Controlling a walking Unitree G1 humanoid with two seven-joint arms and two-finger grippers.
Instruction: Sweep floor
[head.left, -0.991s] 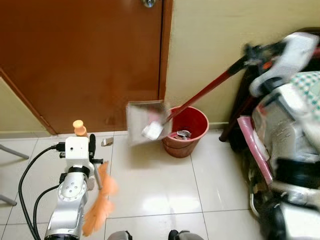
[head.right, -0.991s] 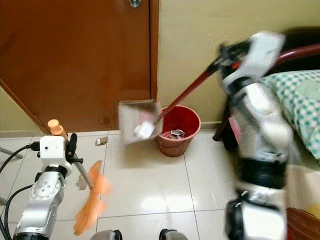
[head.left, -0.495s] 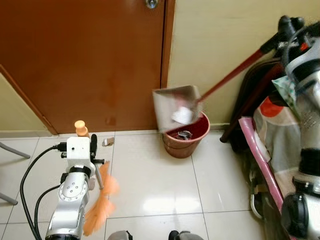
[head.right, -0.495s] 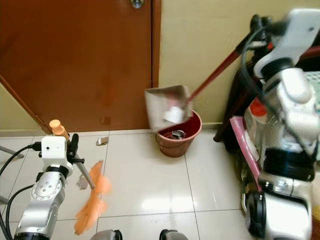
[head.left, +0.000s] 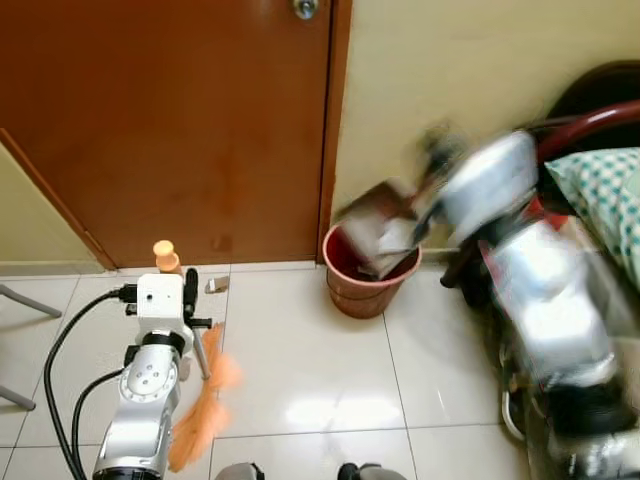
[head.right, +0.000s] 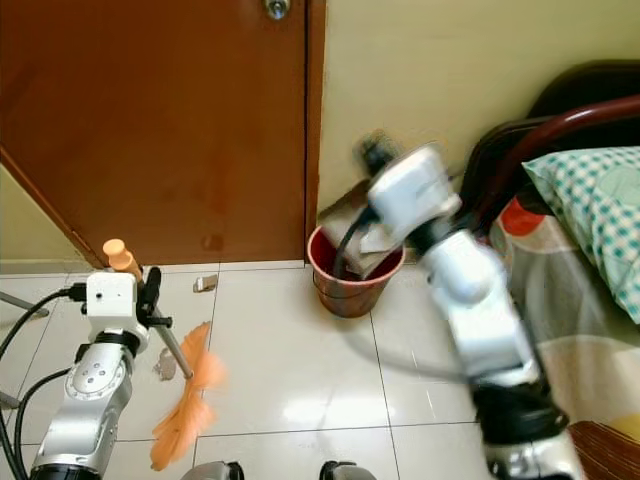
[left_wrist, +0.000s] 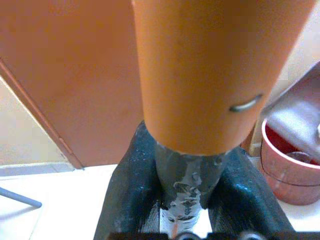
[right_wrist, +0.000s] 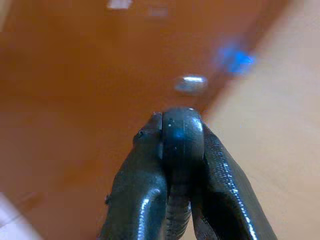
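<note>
Brown wooden door (head.left: 170, 120) w/ round metal knob (head.left: 304, 8), cream wall (head.left: 450, 70) — checked pillow (head.left: 600, 185) on bed at rt, glossy floor tiles (head.left: 310, 380).

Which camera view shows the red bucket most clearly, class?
The left eye view: the red bucket stands whole on the floor beside the door frame, dustpan tipped over it. The right eye view has it partly behind the blurred right arm; the left wrist view catches one edge.

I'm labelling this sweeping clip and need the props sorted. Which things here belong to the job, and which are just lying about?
Part of the job:
- dustpan, tipped over the bucket
- red bucket
- orange broom, in the left gripper
- right gripper, clamped on a dark handle end
- scrap on the floor by the door

Lying about:
- brown door
- bed with checked pillow
</note>
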